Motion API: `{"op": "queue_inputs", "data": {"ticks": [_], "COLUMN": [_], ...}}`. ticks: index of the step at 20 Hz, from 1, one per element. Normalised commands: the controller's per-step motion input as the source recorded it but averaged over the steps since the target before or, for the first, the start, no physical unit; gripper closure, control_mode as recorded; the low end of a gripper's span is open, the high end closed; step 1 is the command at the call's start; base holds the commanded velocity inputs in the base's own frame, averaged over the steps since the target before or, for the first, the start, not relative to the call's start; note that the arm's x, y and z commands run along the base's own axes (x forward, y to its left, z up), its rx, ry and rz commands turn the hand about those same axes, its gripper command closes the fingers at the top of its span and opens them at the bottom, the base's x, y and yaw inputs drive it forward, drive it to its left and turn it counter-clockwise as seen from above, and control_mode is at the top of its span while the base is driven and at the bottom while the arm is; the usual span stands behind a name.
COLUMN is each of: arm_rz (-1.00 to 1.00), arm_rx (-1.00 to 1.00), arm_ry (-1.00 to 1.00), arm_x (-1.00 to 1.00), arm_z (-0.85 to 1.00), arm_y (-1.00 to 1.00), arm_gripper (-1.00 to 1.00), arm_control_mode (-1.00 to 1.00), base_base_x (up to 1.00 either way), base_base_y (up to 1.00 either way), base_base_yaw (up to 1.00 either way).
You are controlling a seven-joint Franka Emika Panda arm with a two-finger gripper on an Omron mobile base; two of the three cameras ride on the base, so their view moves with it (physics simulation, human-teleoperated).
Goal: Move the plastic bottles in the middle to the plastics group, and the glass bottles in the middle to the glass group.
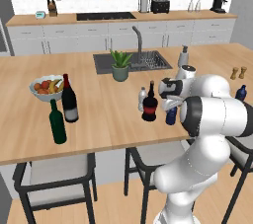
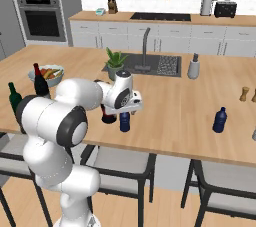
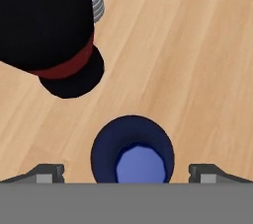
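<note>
Wooden tabletop (image 1: 99,114) of a kitchen island, seen from both base views and from the hand. The gripper (image 3: 126,171) hangs directly above the dark blue bottle (image 3: 132,150) in the middle group, its fingertips (image 3: 47,172) spread wide to either side of the bottle and touching nothing. Just beside this bottle stands the squat black bottle (image 1: 149,105) with a red band, and behind that the clear whitish bottle (image 1: 142,98); all three are upright near the front edge. At the left end stand the two tall wine bottles, one dark green (image 1: 57,123) and one black with a grey label (image 1: 69,99), next to a fruit bowl (image 1: 47,89). Well apart at the right end stands a second small blue bottle (image 2: 219,120), near a pair of brown shakers (image 1: 238,73).
</note>
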Motion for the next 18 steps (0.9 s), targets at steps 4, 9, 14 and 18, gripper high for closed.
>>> {"op": "queue_inputs", "data": {"ticks": [4, 9, 14, 18], "arm_rz": [0.01, 0.01, 0.0, 0.0], "arm_rx": [0.0, 0.0, 0.0, 0.0], "arm_ry": [0.0, 0.0, 0.0, -0.03], "arm_x": [0.02, 0.01, 0.0, 0.0], "arm_z": [-0.19, -0.16, -0.04, 0.0], "arm_y": [0.0, 0.0, 0.0, 0.0], "arm_gripper": [-1.0, -1.0, -1.0, -1.0], "arm_control_mode": [-1.0, -1.0, -1.0, -1.0], "base_base_x": [0.0, 0.0, 0.0, 0.0], "base_base_y": [0.0, 0.0, 0.0, 0.0], "base_base_yaw": [0.0, 0.0, 0.0, 0.0]}}
